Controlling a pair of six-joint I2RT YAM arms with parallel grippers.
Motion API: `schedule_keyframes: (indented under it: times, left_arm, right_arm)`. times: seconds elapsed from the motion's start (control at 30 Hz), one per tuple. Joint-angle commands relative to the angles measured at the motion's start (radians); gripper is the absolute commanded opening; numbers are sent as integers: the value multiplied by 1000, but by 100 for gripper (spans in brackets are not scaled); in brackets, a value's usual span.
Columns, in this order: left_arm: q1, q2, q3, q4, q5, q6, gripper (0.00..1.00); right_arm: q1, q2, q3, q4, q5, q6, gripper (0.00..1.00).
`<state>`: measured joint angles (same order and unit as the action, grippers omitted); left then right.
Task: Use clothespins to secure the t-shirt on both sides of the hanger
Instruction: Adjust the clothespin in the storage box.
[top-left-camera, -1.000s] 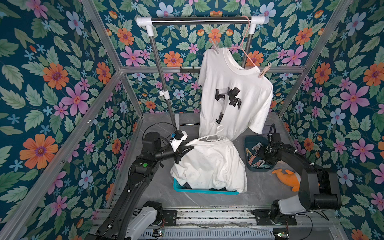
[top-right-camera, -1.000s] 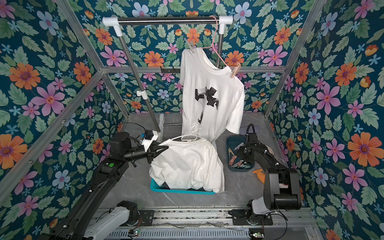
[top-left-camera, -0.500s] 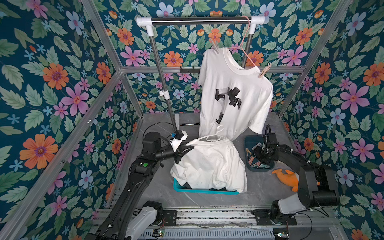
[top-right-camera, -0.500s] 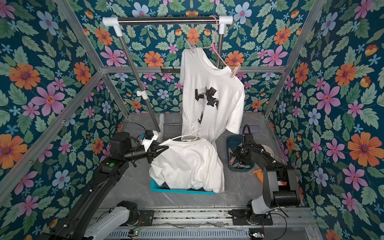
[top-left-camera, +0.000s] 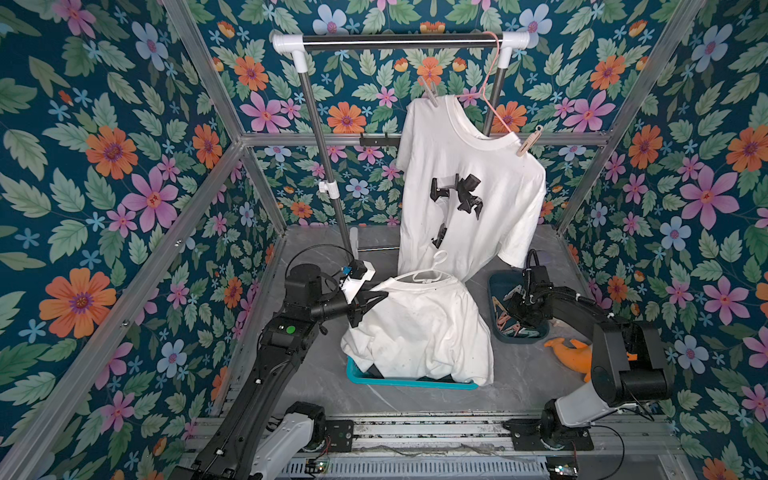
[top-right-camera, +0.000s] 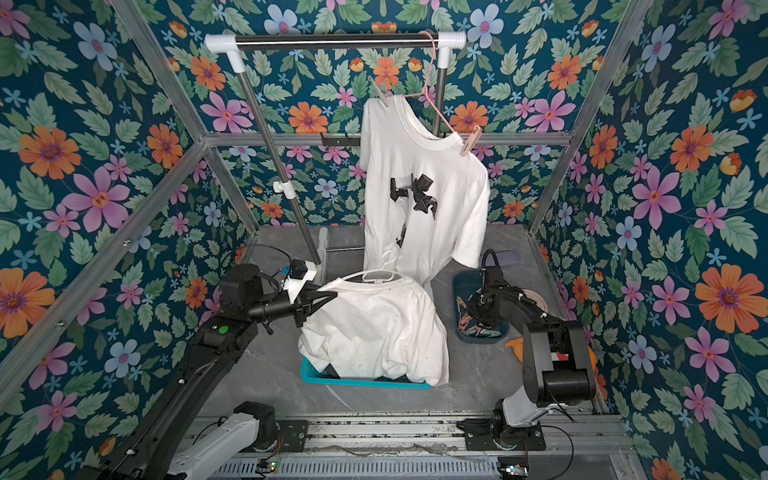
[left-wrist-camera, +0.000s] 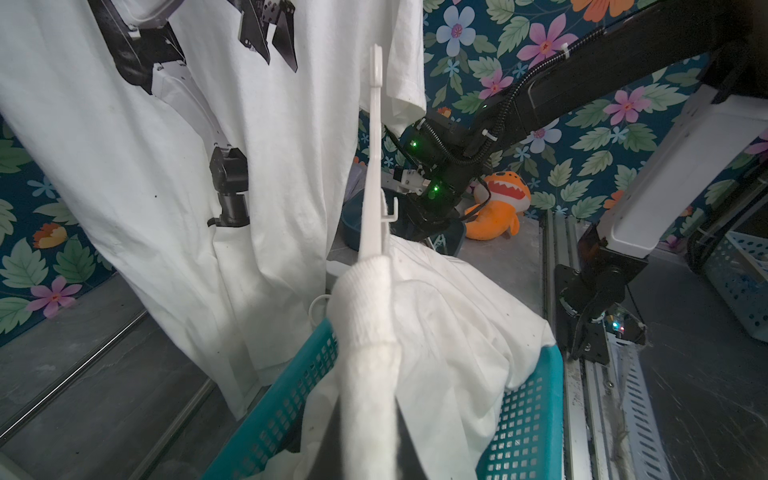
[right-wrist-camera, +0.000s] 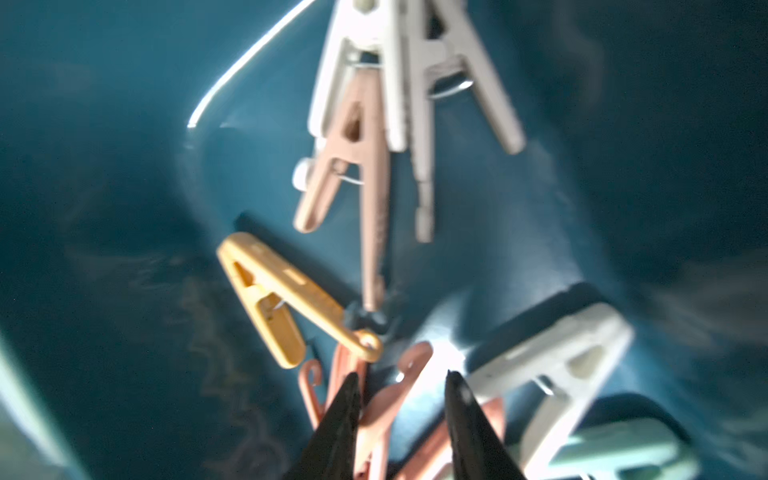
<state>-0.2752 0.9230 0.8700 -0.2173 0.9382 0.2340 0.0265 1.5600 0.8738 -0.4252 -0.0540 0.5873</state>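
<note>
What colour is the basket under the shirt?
Teal. The basket shows best in the left wrist view.

Right wrist view is blurred: clothespins (right-wrist-camera: 365, 166) look soft, can't tell if right tool (right-wrist-camera: 401, 384) grips the salmon one. In both top views its tips hide inside the bin (top-left-camera: 519, 338). The t-shirt (top-left-camera: 419, 320) covers most of the teal basket (top-left-camera: 411, 382), the hanger (top-left-camera: 432, 272) shoulders and the left tool (top-left-camera: 379, 296) tips.
</note>
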Motion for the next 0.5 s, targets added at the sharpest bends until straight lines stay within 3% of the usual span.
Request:
schedule_keyframes:
  times: [0.0,0.1,0.23,0.47]
  left_arm:
    - [0,-3,3,42,-11,-2,0]
    - [-1,0,4,42,-9,-2,0]
    - [-1,3,4,42,-7,-2,0]
    - [0,5,6,42,-4,-5,0]
  right_arm:
    - [-12,-15,-12,-41,59,-30,38]
    - [-21,-38,-21,-47,65,-39,46]
    - [-20,-88,-20,-57,42,-32,47]
    - [-15,-130,-39,-20,-118,67,53]
